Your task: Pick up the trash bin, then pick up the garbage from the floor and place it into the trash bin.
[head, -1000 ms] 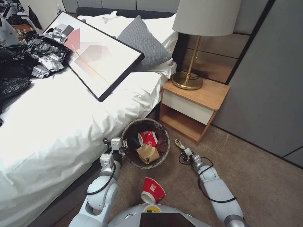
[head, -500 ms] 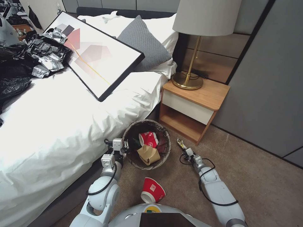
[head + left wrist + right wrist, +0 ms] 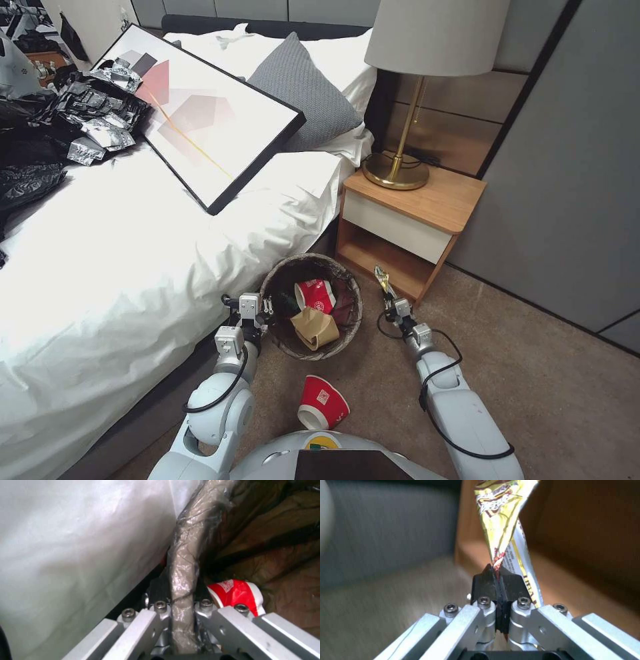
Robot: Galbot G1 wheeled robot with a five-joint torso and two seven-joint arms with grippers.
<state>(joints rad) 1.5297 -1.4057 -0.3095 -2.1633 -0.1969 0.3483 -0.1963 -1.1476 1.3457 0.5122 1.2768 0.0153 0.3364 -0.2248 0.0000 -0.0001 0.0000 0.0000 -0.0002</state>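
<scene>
The trash bin, lined with a dark bag, hangs beside the bed with my left gripper shut on its rim. Inside it lie a red-and-white cup and a brown cardboard piece; the left wrist view shows that cup just behind the pinched rim. My right gripper is shut on a yellow snack wrapper, held up right of the bin; the wrapper sticks out from the closed pads. Another red-and-white cup lies on the carpet close to my base.
A white bed stands on the left, carrying a framed picture and black plastic sheets. A wooden nightstand with a lamp stands behind the bin. Open carpet spreads to the right.
My right gripper has lifted the yellow wrapper off the carpet and moved it up toward the nightstand. The bin and the left gripper have shifted slightly.
</scene>
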